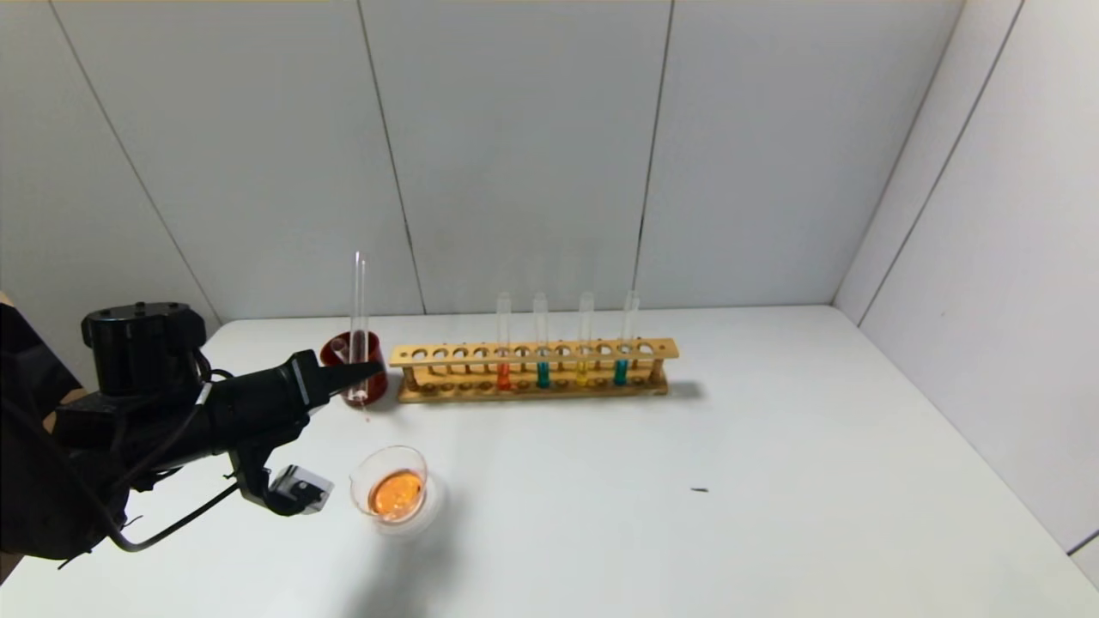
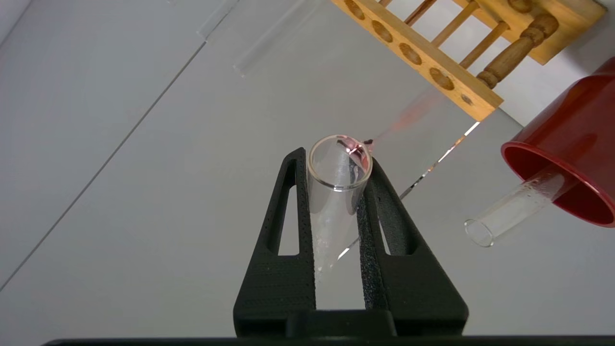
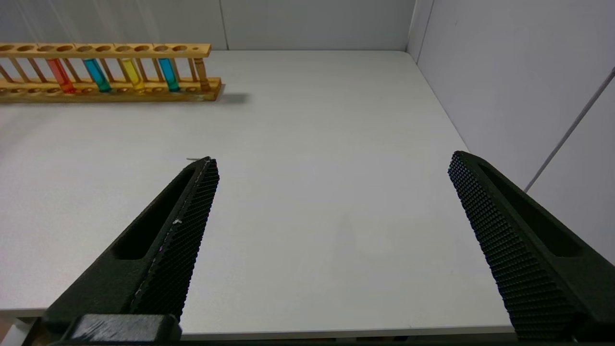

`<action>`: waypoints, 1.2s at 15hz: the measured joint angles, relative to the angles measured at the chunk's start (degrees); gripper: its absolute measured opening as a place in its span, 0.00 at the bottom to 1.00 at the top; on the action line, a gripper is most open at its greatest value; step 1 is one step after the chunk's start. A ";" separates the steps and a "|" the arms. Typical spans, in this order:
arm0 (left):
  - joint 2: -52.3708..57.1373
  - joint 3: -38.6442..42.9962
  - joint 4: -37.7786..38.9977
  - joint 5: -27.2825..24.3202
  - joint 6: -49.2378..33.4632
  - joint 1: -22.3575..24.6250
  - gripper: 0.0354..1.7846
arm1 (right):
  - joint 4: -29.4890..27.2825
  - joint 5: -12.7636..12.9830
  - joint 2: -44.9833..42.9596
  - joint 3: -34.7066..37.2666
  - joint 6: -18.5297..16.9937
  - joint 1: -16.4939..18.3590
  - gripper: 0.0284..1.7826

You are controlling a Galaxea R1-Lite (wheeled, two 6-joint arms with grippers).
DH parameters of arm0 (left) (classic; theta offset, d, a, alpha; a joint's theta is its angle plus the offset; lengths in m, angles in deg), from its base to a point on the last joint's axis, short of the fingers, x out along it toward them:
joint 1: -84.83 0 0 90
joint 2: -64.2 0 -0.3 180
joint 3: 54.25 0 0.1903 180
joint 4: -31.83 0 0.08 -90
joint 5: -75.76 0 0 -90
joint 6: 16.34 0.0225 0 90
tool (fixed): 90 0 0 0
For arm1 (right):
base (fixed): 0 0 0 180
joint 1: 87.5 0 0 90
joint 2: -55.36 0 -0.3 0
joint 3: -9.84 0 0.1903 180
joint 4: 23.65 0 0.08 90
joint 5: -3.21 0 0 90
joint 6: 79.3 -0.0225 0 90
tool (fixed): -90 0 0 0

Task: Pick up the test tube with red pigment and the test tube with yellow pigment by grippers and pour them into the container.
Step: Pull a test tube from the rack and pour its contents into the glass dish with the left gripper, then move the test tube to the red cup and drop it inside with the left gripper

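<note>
Rack (image 1: 532, 352) looks like plain varnished wood, tubes are clear glass. Left claw (image 2: 340, 166) pads are rough black plastic; desk (image 1: 773, 481) is matt white.

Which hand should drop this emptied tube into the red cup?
Left. The left hand already grips the emptied tube, upside down above the glass beaker. The right hand hangs open, well in front of the rack.

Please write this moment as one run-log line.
left gripper: shut on emptied test tube, upside down above container | right gripper: open, idle | container: orange liquid

Head camera overlooks rack (image 1: 532, 371); wrists closer.
</note>
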State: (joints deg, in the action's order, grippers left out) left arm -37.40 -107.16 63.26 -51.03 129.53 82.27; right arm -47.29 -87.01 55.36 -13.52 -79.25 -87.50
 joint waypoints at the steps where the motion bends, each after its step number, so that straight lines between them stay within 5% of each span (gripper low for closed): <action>1: 0.11 0.00 0.00 -0.02 -0.01 0.02 0.16 | 0.00 -0.02 0.00 0.00 0.00 0.00 0.98; 8: 0.59 -0.39 -0.66 0.69 -2.13 0.11 0.16 | 0.02 -0.02 0.00 0.00 0.02 0.00 0.98; 13: 2.38 -1.72 3.08 3.28 -16.60 -1.60 0.16 | 0.02 -0.02 0.00 0.00 0.00 0.00 0.98; 15: 3.64 -2.73 9.89 9.05 -27.32 -4.29 0.16 | 0.00 0.00 0.00 0.00 0.02 0.00 0.98; 18: 5.86 -3.71 19.82 27.67 -43.75 -10.69 0.16 | 0.00 0.00 0.00 0.00 0.02 0.00 0.98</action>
State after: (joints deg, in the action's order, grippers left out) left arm -31.53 -110.86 83.08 -23.35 85.78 71.58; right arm -47.29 -87.01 55.36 -13.52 -79.23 -87.50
